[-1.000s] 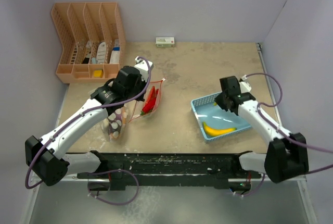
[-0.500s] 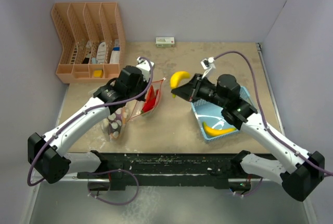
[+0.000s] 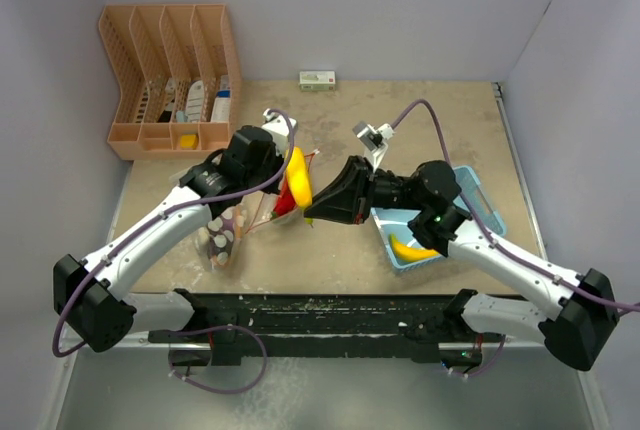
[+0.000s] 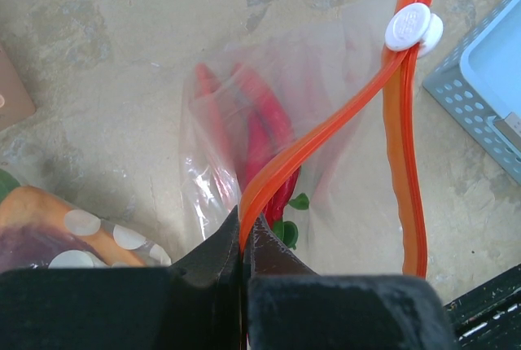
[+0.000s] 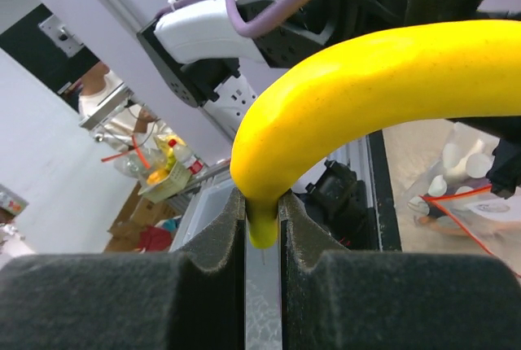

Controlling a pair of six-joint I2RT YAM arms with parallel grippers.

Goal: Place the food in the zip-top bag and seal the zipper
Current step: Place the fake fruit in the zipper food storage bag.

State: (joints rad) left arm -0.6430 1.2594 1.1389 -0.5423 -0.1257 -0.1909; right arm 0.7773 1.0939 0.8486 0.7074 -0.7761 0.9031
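left hand [image 4: 244,236]: clamped tight on the zipper [image 4: 326,133], zip-top bag [image 4: 342,195] mouth gaping | right hand [image 5: 262,218]: nipping a yellow banana [image 5: 366,81] by its tip, just beside the bag mouth | in bag: red chili peppers [image 4: 259,134] | blue basket [image 3: 487,212]: second banana [image 3: 415,248]

Left end effector [image 4: 244,232] fully closed; right end effector [image 5: 262,218] gripping, arm extended leftward.

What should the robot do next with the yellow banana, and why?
Probably ease the banana down into the zip-top bag and let go: the right gripper pinches its tip at the mouth, which the left gripper holds open by the zipper.
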